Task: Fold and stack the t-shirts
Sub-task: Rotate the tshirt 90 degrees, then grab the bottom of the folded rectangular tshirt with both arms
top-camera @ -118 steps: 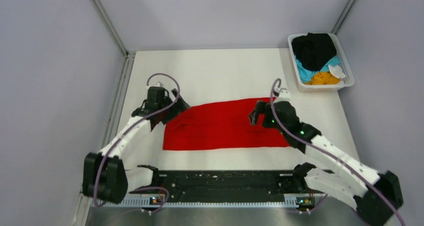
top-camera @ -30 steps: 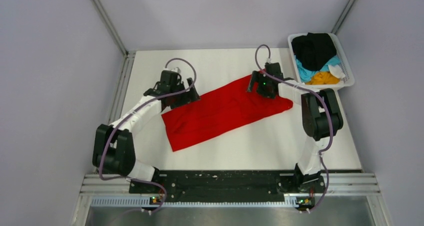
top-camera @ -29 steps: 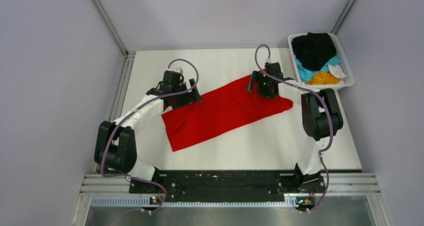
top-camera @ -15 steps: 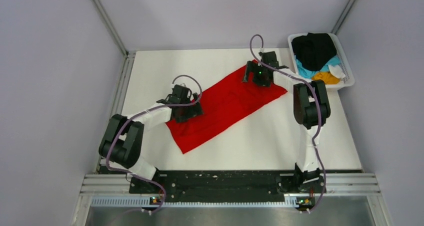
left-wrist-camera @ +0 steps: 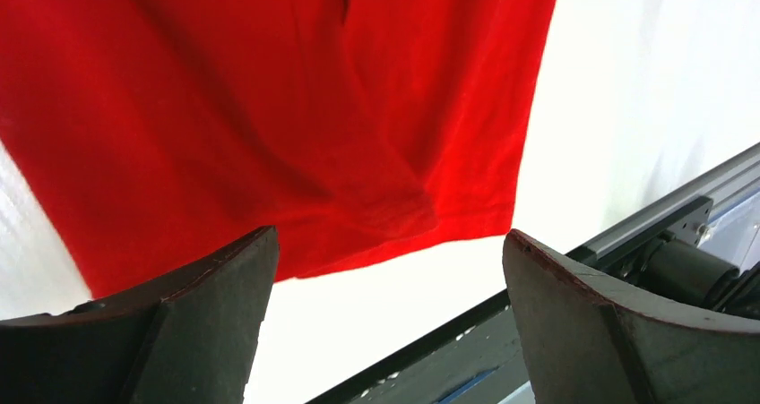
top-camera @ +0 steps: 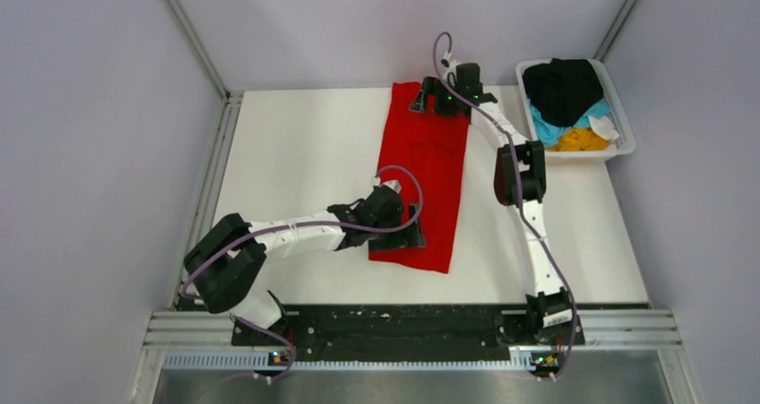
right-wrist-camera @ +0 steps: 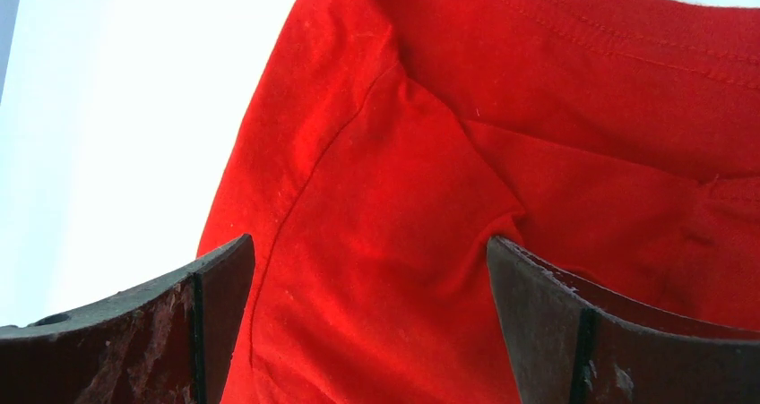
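Observation:
The bright red t-shirt (top-camera: 430, 171) lies flat as a long folded strip running from the far edge of the table toward the near middle. My left gripper (top-camera: 405, 234) is at its near left corner, open and empty; in the left wrist view (left-wrist-camera: 387, 238) the jaws stand wide over the hem of the shirt (left-wrist-camera: 314, 108) and the white table. My right gripper (top-camera: 432, 99) is at the shirt's far end, open; in the right wrist view (right-wrist-camera: 369, 243) the jaws stand wide over the sleeve and collar part of the shirt (right-wrist-camera: 448, 153). The black (top-camera: 563, 89), light blue (top-camera: 545, 126) and orange-yellow (top-camera: 578, 139) t-shirts lie in the basket.
The white plastic basket (top-camera: 618, 149) stands at the far right corner of the white table (top-camera: 305, 153). A black rail with the arm bases (top-camera: 403, 323) runs along the near edge and also shows in the left wrist view (left-wrist-camera: 681, 225). Grey walls close three sides.
The red shirt has swung from lying slantwise across the table to lying near-to-far. My left gripper moved right and nearer with its end; my right gripper moved farther back.

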`<action>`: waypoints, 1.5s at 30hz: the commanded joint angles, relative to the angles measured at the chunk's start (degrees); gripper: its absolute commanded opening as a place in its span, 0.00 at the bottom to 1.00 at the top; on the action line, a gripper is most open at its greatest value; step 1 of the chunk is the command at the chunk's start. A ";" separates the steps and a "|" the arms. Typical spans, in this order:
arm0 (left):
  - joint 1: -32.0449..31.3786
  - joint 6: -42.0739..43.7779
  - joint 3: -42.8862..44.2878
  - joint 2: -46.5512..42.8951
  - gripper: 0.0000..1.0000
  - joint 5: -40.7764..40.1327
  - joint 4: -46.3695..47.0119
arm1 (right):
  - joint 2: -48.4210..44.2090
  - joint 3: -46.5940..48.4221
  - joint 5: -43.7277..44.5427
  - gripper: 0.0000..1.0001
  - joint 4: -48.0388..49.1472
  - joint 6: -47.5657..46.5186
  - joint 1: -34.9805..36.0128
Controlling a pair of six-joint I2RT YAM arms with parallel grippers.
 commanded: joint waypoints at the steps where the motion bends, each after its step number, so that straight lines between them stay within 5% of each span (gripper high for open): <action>1: -1.17 -0.22 4.01 0.54 0.99 -2.65 -0.33 | -1.40 1.38 -2.28 0.99 1.48 -3.78 1.89; 10: -1.76 5.96 1.22 -11.81 0.99 -17.58 -15.04 | -25.42 -9.93 18.37 0.99 -8.84 -11.30 4.40; 15: -1.76 10.45 -3.41 -13.94 0.97 -14.52 -14.55 | -46.72 -39.63 35.86 0.99 -12.17 -6.96 9.21; 19: -2.12 10.48 -4.29 -11.31 0.82 -14.72 -13.64 | -65.98 -69.13 38.47 0.96 -4.21 1.77 15.72; 25: -3.16 10.52 -4.41 -7.49 0.63 -16.09 -10.65 | -81.55 -89.45 40.58 0.94 -3.64 10.47 27.68; 33: -3.10 7.41 -2.83 -1.36 0.44 -23.69 -10.45 | -88.05 -103.03 34.47 0.91 -3.35 16.47 36.48; 37: -3.08 6.78 -2.97 0.19 0.23 -24.26 -9.32 | -88.52 -106.96 33.39 0.87 -0.72 19.56 39.20; 39: -2.99 6.14 -2.99 1.27 0.01 -24.47 -9.24 | -88.31 -108.12 34.36 0.85 -1.08 21.19 39.68; 45: -2.94 3.79 -6.27 -1.33 0.00 -20.54 -7.37 | -88.41 -111.36 32.37 0.74 3.90 24.06 40.28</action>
